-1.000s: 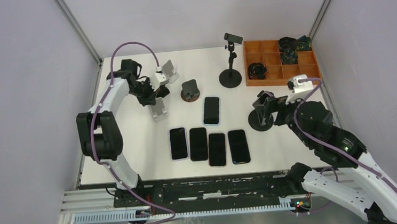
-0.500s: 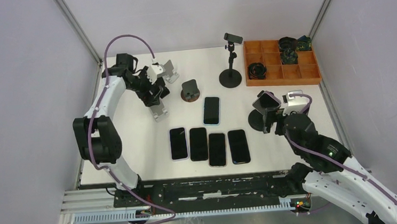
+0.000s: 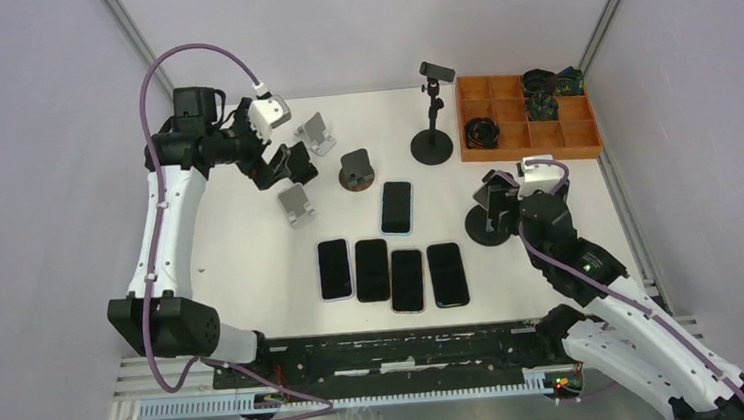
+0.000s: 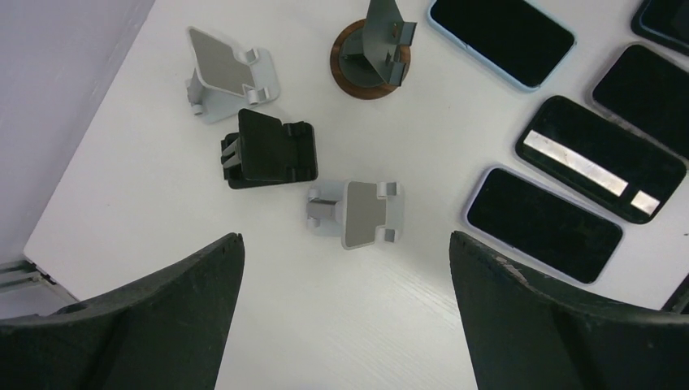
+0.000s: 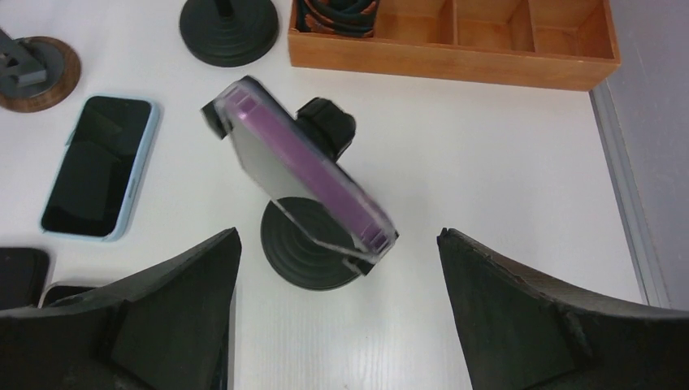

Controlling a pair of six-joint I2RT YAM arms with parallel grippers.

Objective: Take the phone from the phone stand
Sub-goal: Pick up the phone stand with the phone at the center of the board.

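Observation:
The phone (image 5: 301, 179), with a purple edge, sits tilted in the clamp of a black phone stand (image 5: 313, 248) on a round base. In the top view the phone (image 3: 492, 190) and the stand's base (image 3: 488, 229) are at the table's right. My right gripper (image 5: 339, 236) is open. Its fingers (image 5: 496, 276) stand wide on either side of the phone's lower end, without touching it. My left gripper (image 3: 279, 165) hangs open high over the back left, above a silver stand (image 4: 357, 213) and a black one (image 4: 268, 150).
Several dark phones (image 3: 393, 274) lie in a row at the front, with a light blue one (image 3: 397, 207) behind them. Another silver stand (image 4: 223, 73), a wood-based stand (image 4: 371, 53), a tall black clamp stand (image 3: 431, 115) and a wooden tray (image 5: 447, 65) stand at the back.
My left gripper has opened, and its arm has lifted and swung back to the left. The right arm has lowered, bringing its open jaws closer to the phone.

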